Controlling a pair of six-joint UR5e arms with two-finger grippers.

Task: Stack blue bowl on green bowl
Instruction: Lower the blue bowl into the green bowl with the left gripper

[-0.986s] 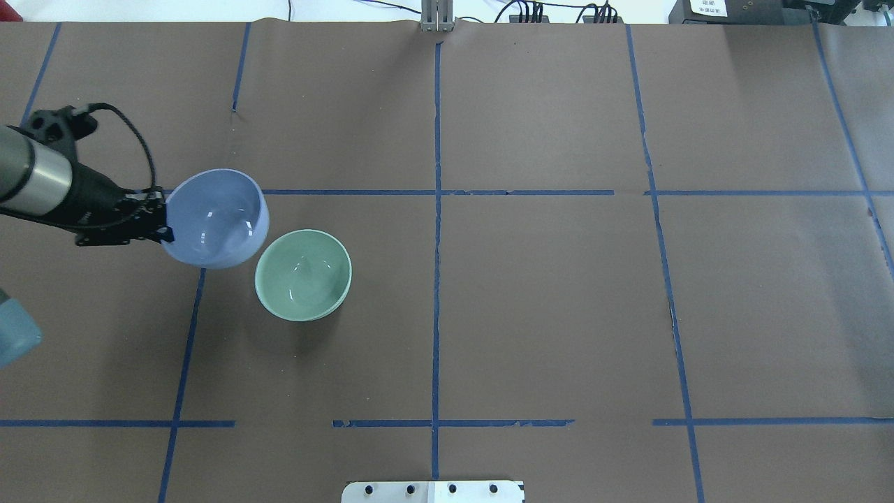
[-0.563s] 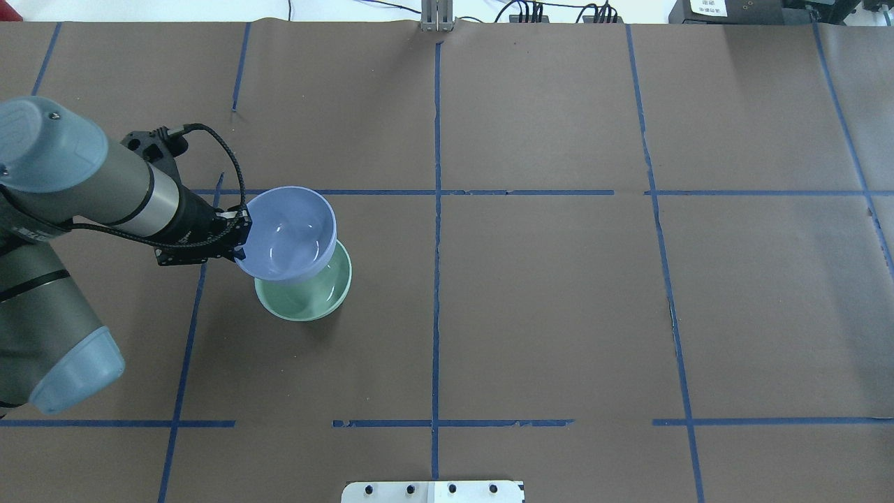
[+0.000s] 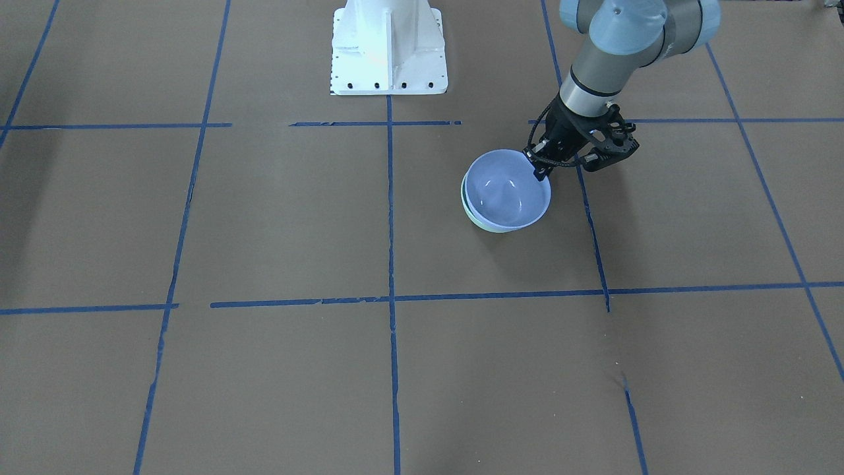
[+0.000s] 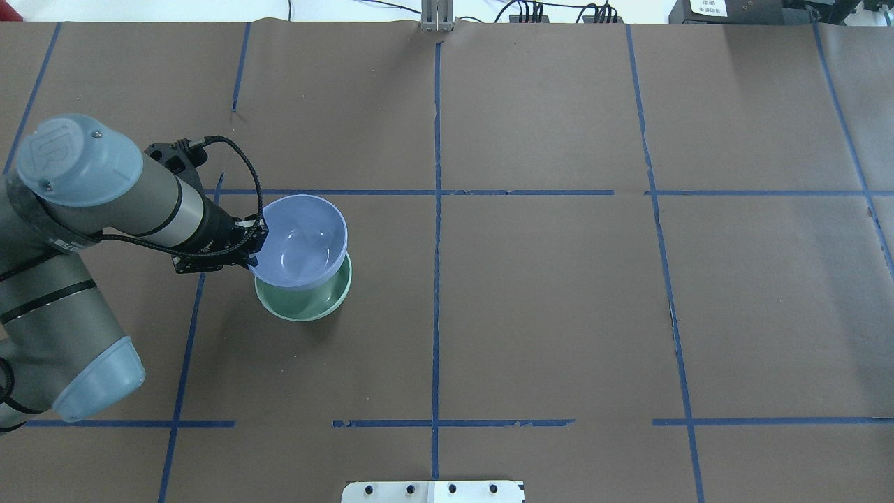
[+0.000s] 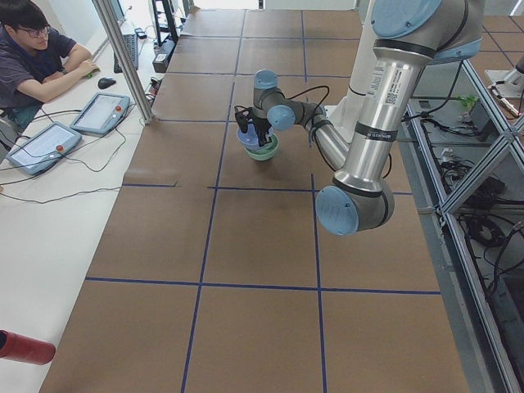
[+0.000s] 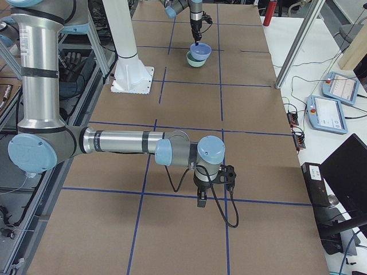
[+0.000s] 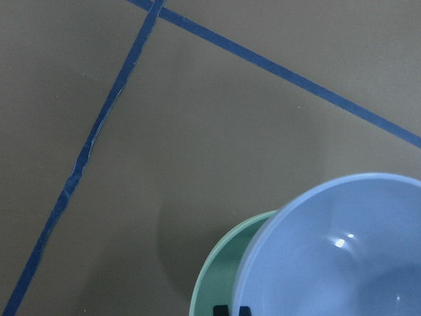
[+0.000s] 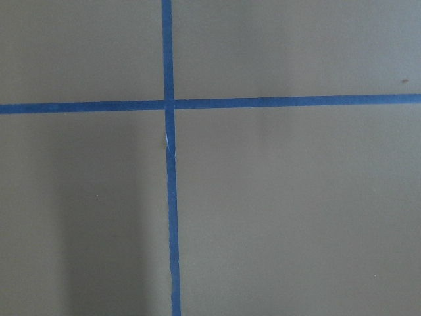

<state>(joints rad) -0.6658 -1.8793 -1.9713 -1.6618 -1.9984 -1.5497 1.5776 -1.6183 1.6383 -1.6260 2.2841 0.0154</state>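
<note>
My left gripper (image 4: 255, 244) is shut on the near rim of the periwinkle-blue bowl (image 4: 302, 239) and holds it upright, right over the pale mint-green bowl (image 4: 307, 304). In the front view the blue bowl (image 3: 508, 191) hides nearly all of the green bowl (image 3: 483, 224); only a thin green edge shows. I cannot tell whether the two touch. The left wrist view shows the blue bowl (image 7: 342, 263) overlapping the green rim (image 7: 220, 276). My right gripper (image 6: 201, 199) points down at bare table far from the bowls, and I cannot tell whether it is open or shut.
The brown table cover carries a grid of blue tape lines (image 4: 436, 230). The white robot base (image 3: 389, 46) stands at the robot's table edge. An operator (image 5: 33, 53) sits at a side desk with tablets (image 5: 100, 112).
My left arm carried the blue bowl to the right, from beside the green bowl to directly over it, and brought it lower. The green bowl stayed put.
</note>
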